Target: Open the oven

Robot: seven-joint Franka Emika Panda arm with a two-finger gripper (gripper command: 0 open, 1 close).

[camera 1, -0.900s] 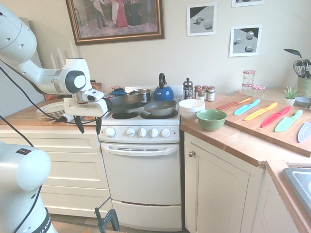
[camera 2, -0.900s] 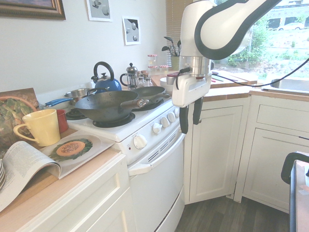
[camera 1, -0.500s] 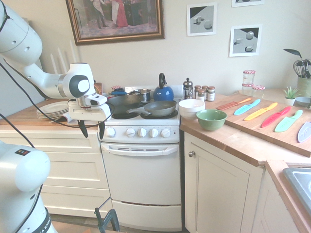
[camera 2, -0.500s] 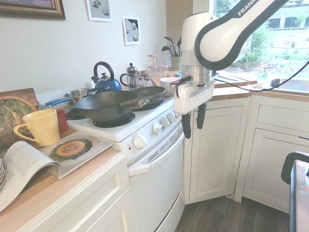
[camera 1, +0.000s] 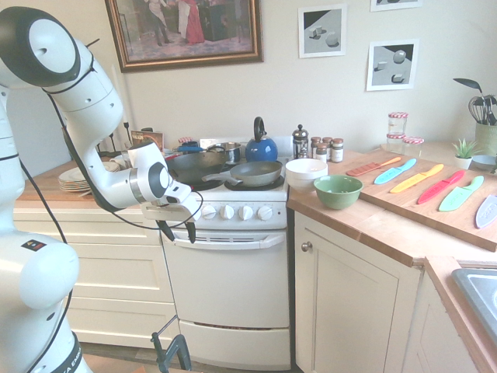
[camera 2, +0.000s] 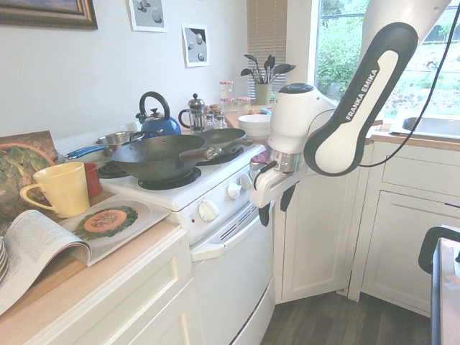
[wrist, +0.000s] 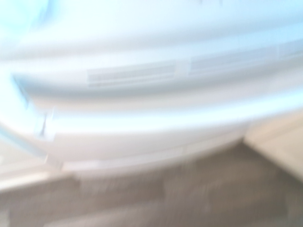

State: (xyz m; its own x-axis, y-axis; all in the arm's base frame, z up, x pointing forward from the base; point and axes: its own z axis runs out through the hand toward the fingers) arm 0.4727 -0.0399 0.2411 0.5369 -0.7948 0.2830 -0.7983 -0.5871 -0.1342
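The white oven stands between cream cabinets, its wide door shut. Its bar handle runs along the top of the door, under a row of white knobs. My gripper hangs open just in front of the handle's left end, fingers tilted down toward the door and holding nothing. From the other side, the gripper sits level with the handle, near the front of the range. The blurred wrist view shows the vent slots and the handle bar close by.
A wok, a frying pan and a blue kettle sit on the stovetop. A cream cabinet door with a round knob adjoins the oven on the right, and drawers adjoin it on the left. A bottom drawer lies under the door.
The arm has swung down and toward the oven. The gripper dropped from knob height beside the stovetop to handle height and tilted toward the door. It stays open.
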